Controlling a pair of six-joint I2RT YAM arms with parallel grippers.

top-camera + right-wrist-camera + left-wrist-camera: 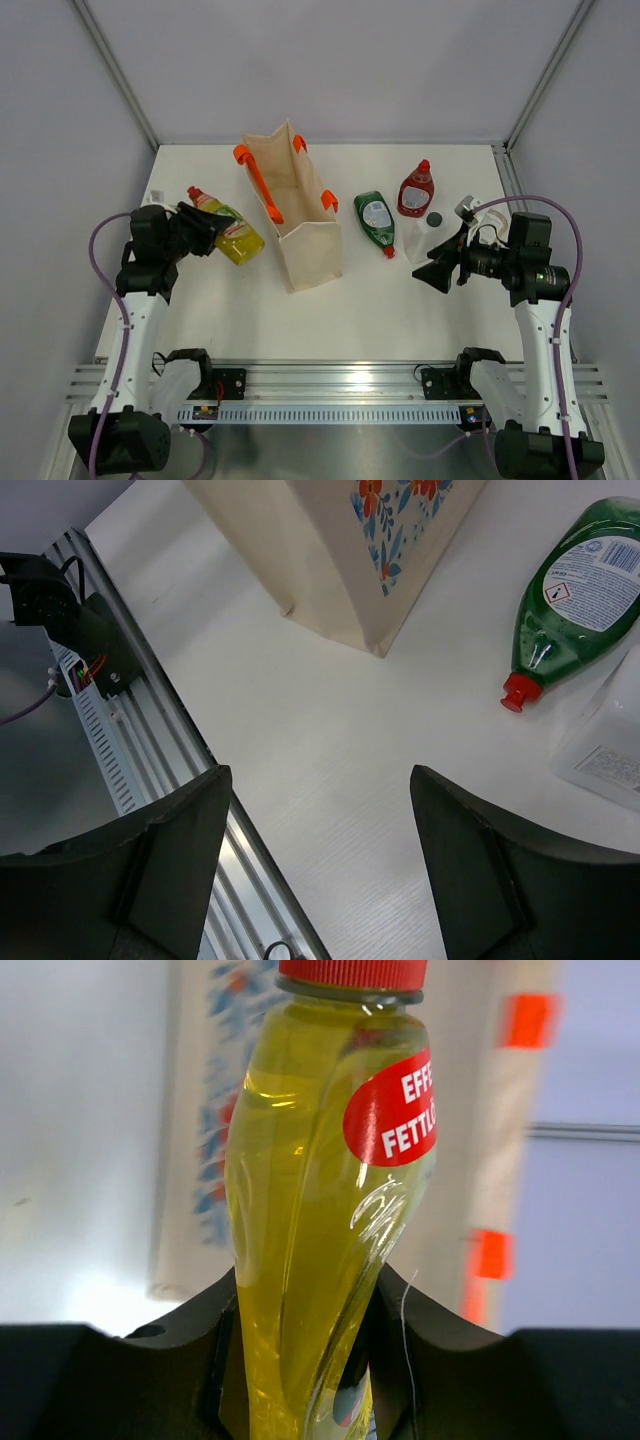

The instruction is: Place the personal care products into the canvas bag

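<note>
The yellow-green bottle (236,236) with a red cap is held in the air left of the canvas bag (300,215), and my left gripper (205,228) is shut on its body. In the left wrist view the yellow-green bottle (320,1210) fills the space between the fingers of the left gripper (305,1360). The bag stands upright with orange handles (258,180). Right of it lie the dark green bottle (375,218), the red bottle (415,190) and the white bottle (418,240) with a grey cap. My right gripper (440,270) hangs open just in front of the white bottle, with nothing between its fingers.
The right wrist view shows the bag's floral side (390,520), the dark green bottle (580,590), a corner of the white bottle (610,750) and the metal rail (130,730) at the table's near edge. White walls and frame posts (120,75) enclose the table.
</note>
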